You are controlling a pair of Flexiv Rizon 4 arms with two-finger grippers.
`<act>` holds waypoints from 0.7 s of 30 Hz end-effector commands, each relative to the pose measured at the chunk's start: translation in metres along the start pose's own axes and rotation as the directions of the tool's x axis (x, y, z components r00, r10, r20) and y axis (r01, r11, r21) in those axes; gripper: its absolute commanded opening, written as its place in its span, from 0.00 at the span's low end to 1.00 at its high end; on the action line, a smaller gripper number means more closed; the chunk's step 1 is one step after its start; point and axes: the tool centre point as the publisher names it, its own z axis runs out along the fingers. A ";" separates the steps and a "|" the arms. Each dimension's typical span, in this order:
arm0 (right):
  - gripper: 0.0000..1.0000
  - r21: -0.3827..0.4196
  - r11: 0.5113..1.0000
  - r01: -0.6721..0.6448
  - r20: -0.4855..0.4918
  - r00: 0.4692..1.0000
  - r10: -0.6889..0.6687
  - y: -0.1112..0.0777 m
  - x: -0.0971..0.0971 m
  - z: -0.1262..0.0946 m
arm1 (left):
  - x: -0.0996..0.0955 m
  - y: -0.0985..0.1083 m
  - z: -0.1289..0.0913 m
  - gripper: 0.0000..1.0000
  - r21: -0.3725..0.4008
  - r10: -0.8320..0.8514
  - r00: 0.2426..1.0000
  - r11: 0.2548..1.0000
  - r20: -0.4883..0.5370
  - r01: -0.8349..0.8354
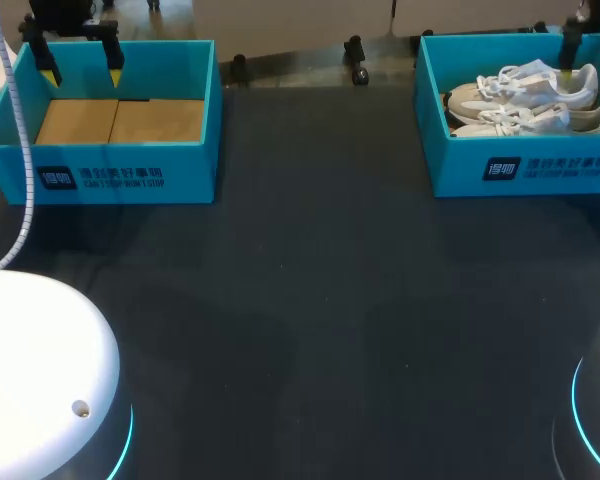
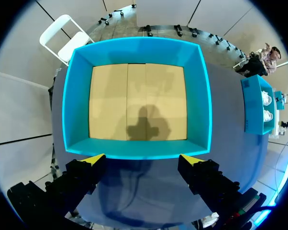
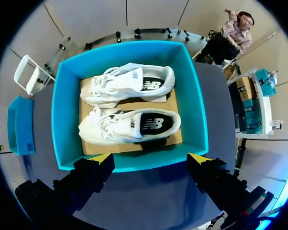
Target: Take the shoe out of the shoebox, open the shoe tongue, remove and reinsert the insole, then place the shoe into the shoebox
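Dark grey counter (image 1: 310, 290) runs across the whole scene, with two boxes at its far side. Two white lace-up shoes sit side by side in the right blue cardboard shoebox (image 1: 540, 165), at the far right. The far shoe (image 1: 525, 88) and the near shoe (image 1: 545, 120) both rest on their soles with their toes pointing left. They have white laces and pale soles. The left blue cardboard shoebox (image 1: 110, 175), at the far left, shows a brown cardboard floor (image 1: 120, 120).

The left tool (image 1: 82, 70) hangs above the left box. Its two yellow-tipped fingers are spread wide and hold nothing. The right tool (image 3: 151, 158) hangs above the right box. Its fingers are spread wide too, and nothing is between them. It does not touch the shoes.

The head view shows the shoes from the side, with just one finger of the right tool over them. The right wrist view looks straight down into the box. There you can see a dark insole (image 3: 153, 123) inside each shoe and brown cardboard under the shoes. The left wrist view shows the tool's shadow (image 2: 144, 125) on the brown floor, with the right box well apart, off to one side.
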 end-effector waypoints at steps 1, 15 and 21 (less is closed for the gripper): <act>1.00 0.000 1.000 -0.014 0.010 1.000 0.014 0.004 -0.006 0.017 | 0.000 0.000 0.000 1.00 0.000 0.000 1.000 1.000 0.001 0.000; 0.71 -0.002 0.997 -0.080 0.031 0.996 0.080 0.022 -0.025 0.063 | 0.000 0.000 0.000 1.00 0.000 0.000 1.000 1.000 0.001 0.000; 0.64 0.001 0.996 -0.088 0.043 0.995 0.088 0.030 -0.031 0.080 | 0.000 0.000 0.000 1.00 0.000 0.000 1.000 1.000 0.001 0.000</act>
